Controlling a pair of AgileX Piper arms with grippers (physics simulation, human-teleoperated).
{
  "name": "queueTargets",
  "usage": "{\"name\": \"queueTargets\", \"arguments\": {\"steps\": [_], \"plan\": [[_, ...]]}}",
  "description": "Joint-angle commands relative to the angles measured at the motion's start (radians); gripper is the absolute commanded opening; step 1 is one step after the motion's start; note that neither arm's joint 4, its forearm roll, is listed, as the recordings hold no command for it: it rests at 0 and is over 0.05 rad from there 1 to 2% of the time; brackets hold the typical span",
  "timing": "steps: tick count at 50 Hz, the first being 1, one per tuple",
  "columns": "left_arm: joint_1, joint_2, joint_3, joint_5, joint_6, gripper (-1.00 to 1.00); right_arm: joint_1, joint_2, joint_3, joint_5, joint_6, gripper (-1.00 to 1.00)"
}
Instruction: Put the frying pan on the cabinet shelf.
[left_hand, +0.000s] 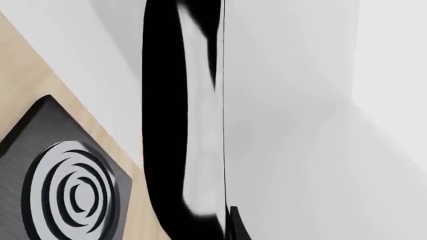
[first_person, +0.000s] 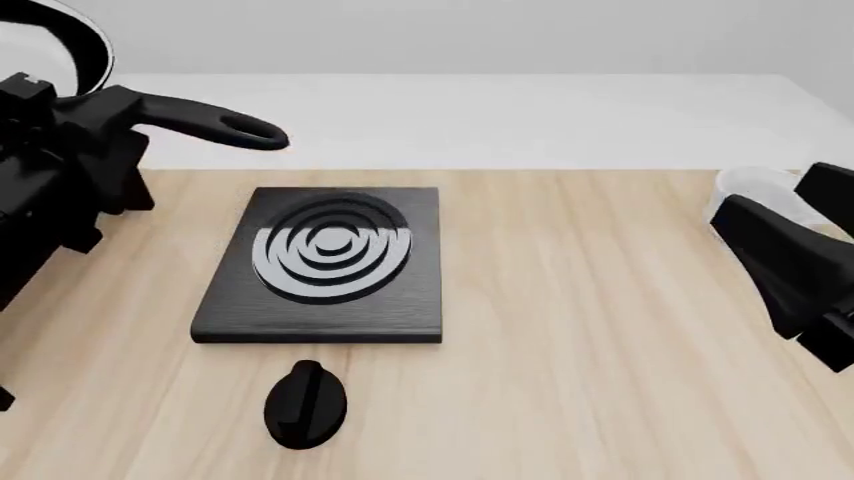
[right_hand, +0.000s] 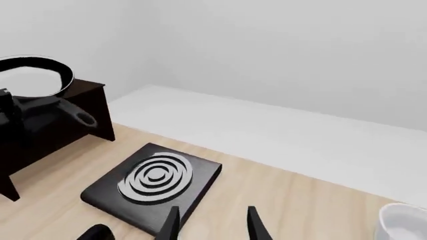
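Frying pan (first_person: 67, 45) in left hand (first_person: 94, 120)

We see a pretend kitchen made by a computer, not a real room. On the light wooden table (first_person: 587, 330) lies a square black stove plate (first_person: 324, 265) with grey rings, and a black knob (first_person: 306, 402) sits just in front of it. A dark brown cabinet (right_hand: 90, 107) stands at one end of the table, a frying pan (right_hand: 30, 75) is up in the air near it, and the walls behind are plain and white.
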Motion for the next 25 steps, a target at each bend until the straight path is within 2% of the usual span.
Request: {"name": "queueTargets", "arguments": {"steps": [1, 15, 17, 25], "plan": [[0.087, 0.060, -0.068, -0.045, -0.036, -1.00, -0.056, -0.104, 0.074, 0.056, 0.018, 1.00], [0.164, 0.133, -0.120, -0.064, -0.045, -1.00, -0.067, -0.129, 0.073, 0.086, 0.027, 1.00], [0.184, 0.157, -0.123, -0.085, -0.065, -1.00, -0.067, -0.127, 0.073, 0.083, 0.027, 1.00], [0.230, 0.203, -0.165, -0.084, -0.063, -1.00, -0.069, -0.126, 0.103, 0.053, 0.025, 1.00]]}}
